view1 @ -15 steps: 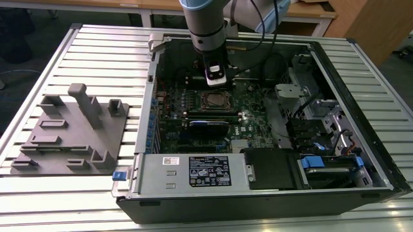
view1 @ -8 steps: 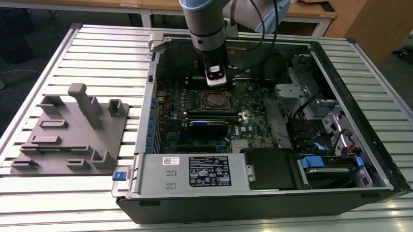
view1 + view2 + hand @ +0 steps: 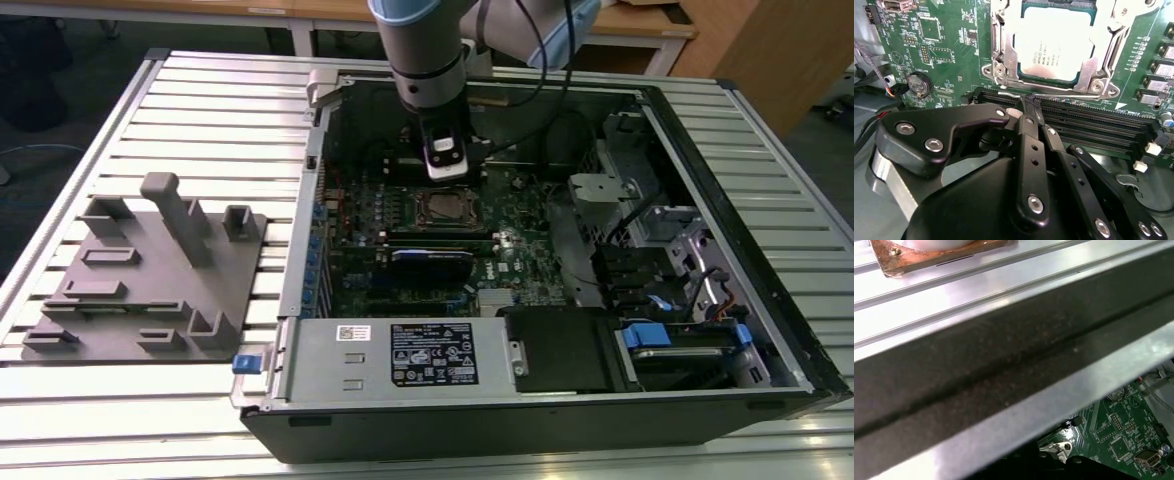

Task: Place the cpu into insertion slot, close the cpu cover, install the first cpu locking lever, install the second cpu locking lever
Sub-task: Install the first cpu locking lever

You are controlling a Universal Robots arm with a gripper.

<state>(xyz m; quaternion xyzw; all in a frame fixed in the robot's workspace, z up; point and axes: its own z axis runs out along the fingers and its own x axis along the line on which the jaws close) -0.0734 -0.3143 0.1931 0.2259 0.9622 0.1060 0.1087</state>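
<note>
Dull silver square cpu (image 3: 1054, 42) inside shiny metal cpu cover (image 3: 1100, 47) frame

The board (image 3: 944, 45) is green, the cpu (image 3: 1051, 47) dull silver-grey with dark print, the gripper (image 3: 1029, 104) black, the table (image 3: 80, 130) silvery and ribbed, the fixture (image 3: 147, 290) grey.

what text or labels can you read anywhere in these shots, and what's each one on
Nothing is clear enough to quote.
cpu: lines of dark print on its metal top, too small to read.
label on the metal box at the case's front: white print on black, too small to read.
sticker beside that label: too small to read.
board: white markings beside parts, too small to read.
</note>
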